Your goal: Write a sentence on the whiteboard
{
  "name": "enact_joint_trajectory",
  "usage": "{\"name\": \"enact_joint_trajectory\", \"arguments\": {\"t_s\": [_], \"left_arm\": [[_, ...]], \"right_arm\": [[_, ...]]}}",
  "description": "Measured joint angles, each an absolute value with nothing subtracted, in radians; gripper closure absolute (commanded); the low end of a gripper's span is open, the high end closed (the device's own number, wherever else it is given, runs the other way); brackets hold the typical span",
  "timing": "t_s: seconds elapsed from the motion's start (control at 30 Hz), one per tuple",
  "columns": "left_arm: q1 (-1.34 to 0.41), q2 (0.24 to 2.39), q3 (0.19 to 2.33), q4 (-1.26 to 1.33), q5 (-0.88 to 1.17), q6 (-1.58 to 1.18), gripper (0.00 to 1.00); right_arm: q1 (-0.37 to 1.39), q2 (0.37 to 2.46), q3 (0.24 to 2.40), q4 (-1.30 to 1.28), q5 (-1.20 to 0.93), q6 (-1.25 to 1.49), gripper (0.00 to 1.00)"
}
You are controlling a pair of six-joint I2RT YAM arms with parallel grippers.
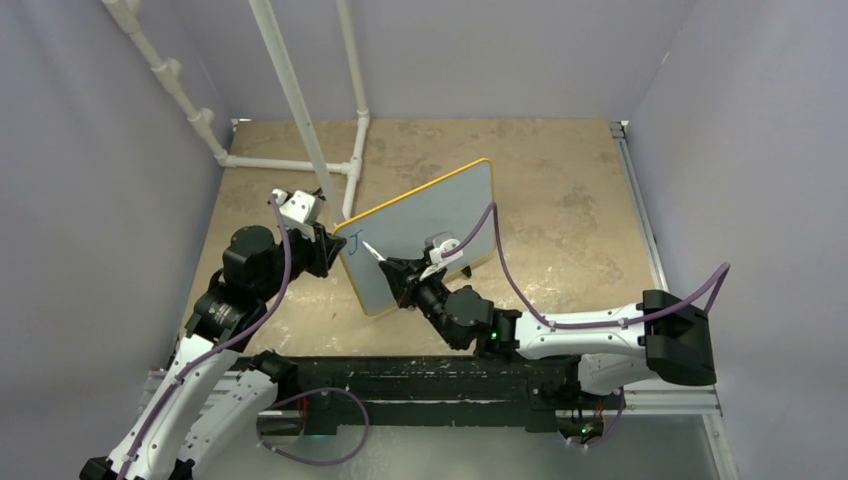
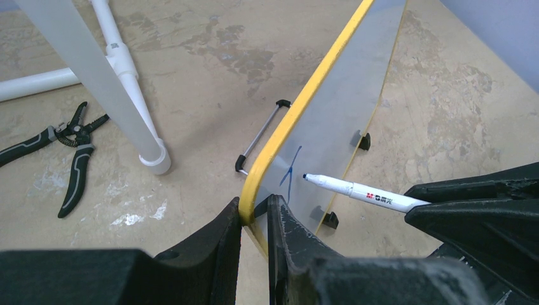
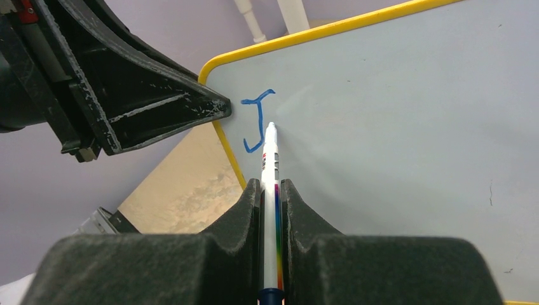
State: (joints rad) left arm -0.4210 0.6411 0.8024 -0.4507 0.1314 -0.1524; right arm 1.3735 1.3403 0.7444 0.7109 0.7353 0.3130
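The whiteboard [image 1: 425, 232] has a yellow rim and stands tilted on the table. My left gripper [image 1: 326, 243] is shut on its left edge, seen close in the left wrist view [image 2: 255, 213]. A single blue letter "J" [image 3: 256, 119] is on the board's upper left; no other words show. My right gripper [image 1: 402, 270] is shut on a white marker [image 3: 272, 190]. The marker's tip sits just right of the "J", at or very near the surface. The marker also shows in the left wrist view [image 2: 362, 192].
White PVC pipes [image 1: 290, 100] stand behind the board at the back left. Black pliers [image 2: 70, 149] lie on the table to the left. Black feet [image 2: 361, 140] stick out at the board's lower edge. Grey walls close in both sides.
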Motion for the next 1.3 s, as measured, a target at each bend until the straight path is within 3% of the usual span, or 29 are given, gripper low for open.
{"name": "enact_joint_trajectory", "arguments": {"t_s": [1.3], "left_arm": [[-0.421, 0.641, 0.798, -0.447, 0.126, -0.146, 1.00]], "right_arm": [[1.376, 1.380, 0.748, 0.698, 0.767, 0.320, 1.00]]}}
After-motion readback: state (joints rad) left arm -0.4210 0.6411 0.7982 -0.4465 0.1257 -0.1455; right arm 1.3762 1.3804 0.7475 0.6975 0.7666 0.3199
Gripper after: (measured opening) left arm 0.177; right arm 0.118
